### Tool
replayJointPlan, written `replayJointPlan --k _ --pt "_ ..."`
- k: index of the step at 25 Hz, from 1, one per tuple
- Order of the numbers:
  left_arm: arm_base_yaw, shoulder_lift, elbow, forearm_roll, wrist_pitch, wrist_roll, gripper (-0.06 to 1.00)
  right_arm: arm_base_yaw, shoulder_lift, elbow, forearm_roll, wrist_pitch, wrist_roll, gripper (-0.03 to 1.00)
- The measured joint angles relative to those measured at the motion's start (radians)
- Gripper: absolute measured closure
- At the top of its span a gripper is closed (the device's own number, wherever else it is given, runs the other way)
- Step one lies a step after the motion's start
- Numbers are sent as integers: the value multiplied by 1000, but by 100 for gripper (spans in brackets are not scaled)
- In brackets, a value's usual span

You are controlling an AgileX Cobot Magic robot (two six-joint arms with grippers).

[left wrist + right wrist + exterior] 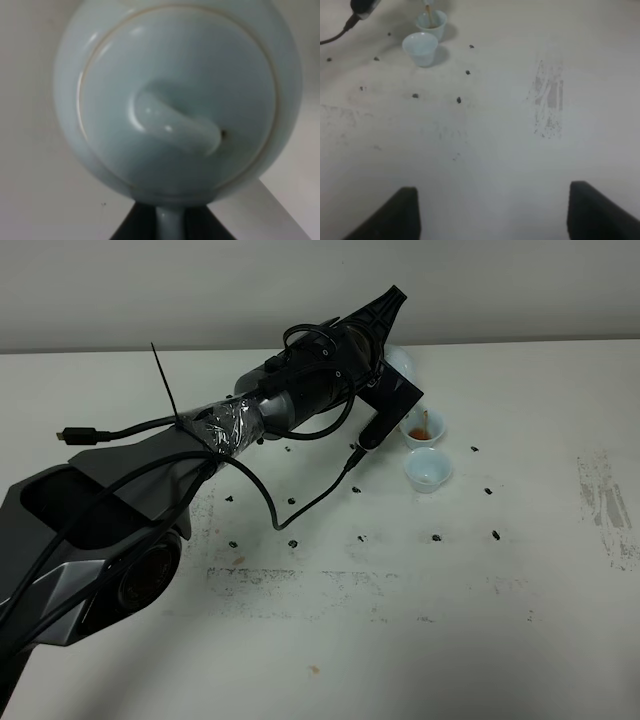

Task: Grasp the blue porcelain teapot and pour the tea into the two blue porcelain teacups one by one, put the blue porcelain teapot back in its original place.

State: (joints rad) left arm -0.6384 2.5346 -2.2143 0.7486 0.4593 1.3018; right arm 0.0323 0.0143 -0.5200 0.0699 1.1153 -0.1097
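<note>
My left gripper (170, 226) is shut on the loop handle of the blue porcelain teapot (175, 100). The pot's knobbed lid fills the left wrist view. In the high view the teapot (402, 364) shows only in part behind the left wrist, tilted over the far teacup (423, 428). That cup holds brown tea, and a thin stream falls into it. The near teacup (428, 469) stands just in front of it and looks empty. Both cups show in the right wrist view: the near one (422, 48) and the far one (432, 22). My right gripper (495, 215) is open, empty, and well away from the cups.
Small black specks (495, 534) dot the white table around the cups. A grey scuffed patch (600, 502) lies at the right. A black cable (300, 505) hangs from the left arm near the table. A pale wall (520, 285) runs behind the table.
</note>
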Motion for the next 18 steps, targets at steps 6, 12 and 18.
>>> replayJointPlan --k 6,12,18 --pt "0 0 0 0 0 1 89 0 0 0 0 0 0 38" --pt "0 0 0 0 0 4 89 0 0 0 0 0 0 38" --pt "0 0 0 0 0 8 89 0 0 0 0 0 0 38"
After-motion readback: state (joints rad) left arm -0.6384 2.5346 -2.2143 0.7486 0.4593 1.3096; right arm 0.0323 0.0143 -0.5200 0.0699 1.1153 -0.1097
